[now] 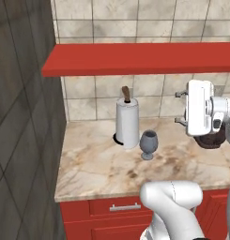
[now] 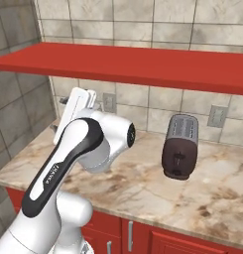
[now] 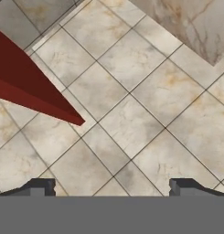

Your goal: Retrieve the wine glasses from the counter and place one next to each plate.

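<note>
One wine glass [image 1: 149, 144] with a dark smoky-grey bowl stands upright on the marbled counter [image 1: 97, 161], just right of a paper-towel roll. My gripper [image 1: 178, 108] hangs above the counter, to the right of the glass and higher than it, with its fingers pointing left toward the side wall. It is open, the fingertips [image 3: 40, 186] stand wide apart, and nothing is between them. From the right side the gripper [image 2: 60, 114] shows at the left, under the red shelf. The plates are out of view.
A tall white paper-towel roll [image 1: 127, 122] with a brown knob stands against the tiled wall. A dark toaster [image 2: 179, 146] sits on the counter [image 2: 143, 191] right of the hand. A red shelf [image 1: 140, 58] runs overhead. A grey tiled side wall [image 1: 22, 117] closes the left.
</note>
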